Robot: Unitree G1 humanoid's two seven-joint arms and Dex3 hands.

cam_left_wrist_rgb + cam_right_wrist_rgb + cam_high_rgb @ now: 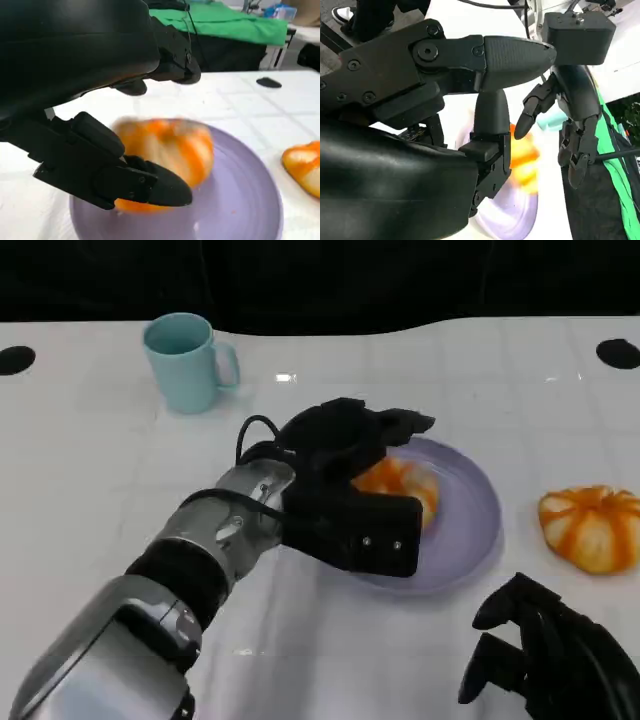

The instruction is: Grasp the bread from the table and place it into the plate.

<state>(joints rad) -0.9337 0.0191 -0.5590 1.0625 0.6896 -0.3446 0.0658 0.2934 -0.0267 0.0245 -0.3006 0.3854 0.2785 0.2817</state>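
An orange-and-white striped bread [402,483] is dropping onto the lilac plate [470,525] at centre right. My left hand [345,475] hovers just over it with its fingers spread and no grip on it. In the left wrist view the bread [170,147] is blurred above the plate [240,205], with the hand's fingers [145,182] apart around it. The right wrist view shows the left hand [570,115] hanging above the blurred bread [525,160]. My right hand [545,655] rests at the lower right, holding nothing.
A second striped bread [592,527] lies on the white table to the right of the plate. A pale teal cup [188,360] stands at the back left. Black round marks sit at the table's far corners.
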